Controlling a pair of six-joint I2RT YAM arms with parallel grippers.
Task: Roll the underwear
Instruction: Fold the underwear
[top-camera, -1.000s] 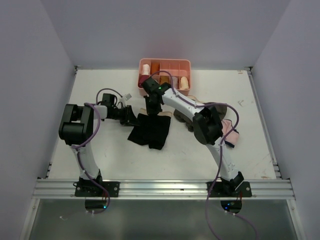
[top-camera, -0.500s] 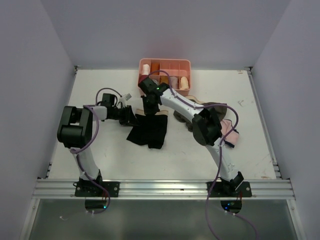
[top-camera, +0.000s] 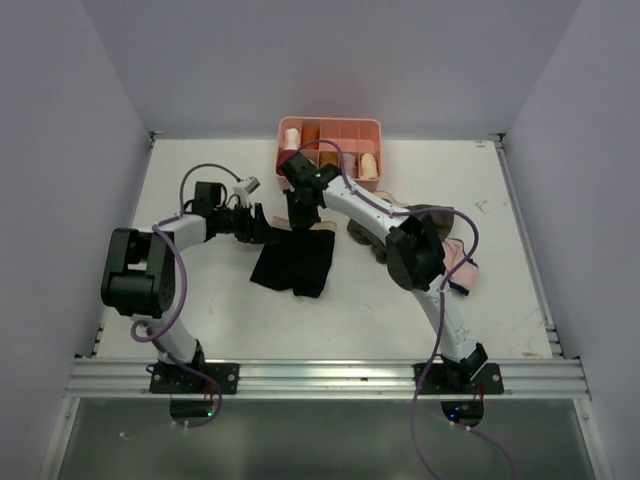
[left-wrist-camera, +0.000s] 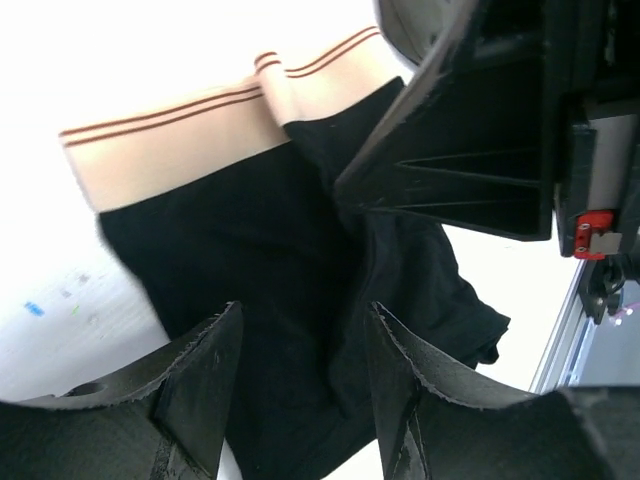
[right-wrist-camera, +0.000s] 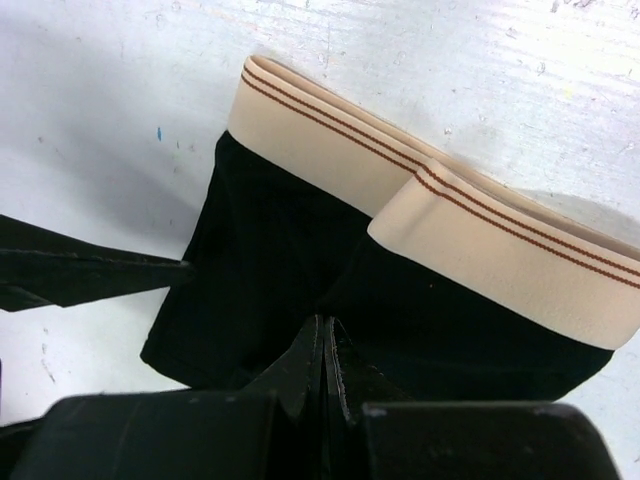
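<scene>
The underwear (top-camera: 296, 264) lies flat mid-table, black with a beige waistband (top-camera: 318, 230) at its far edge. In the left wrist view the underwear (left-wrist-camera: 230, 260) fills the middle. My left gripper (top-camera: 262, 228) is open at its left edge, and its fingers (left-wrist-camera: 205, 385) straddle the black cloth (left-wrist-camera: 300, 340). My right gripper (top-camera: 303, 218) is over the waistband end. In the right wrist view its jaws are shut (right-wrist-camera: 325, 345) on a raised fold of the black cloth (right-wrist-camera: 260, 270), just below the overlapped waistband (right-wrist-camera: 420, 200).
A pink tray (top-camera: 330, 124) with rolled garments in its compartments stands at the back centre. An olive-brown garment (top-camera: 432, 212) and a pale pink garment (top-camera: 462, 268) lie to the right, partly under the right arm.
The left arm has swung its elbow left and toward the front, while its gripper stays at the underwear's left edge. The right gripper holds its place, and the underwear has shifted slightly left.
</scene>
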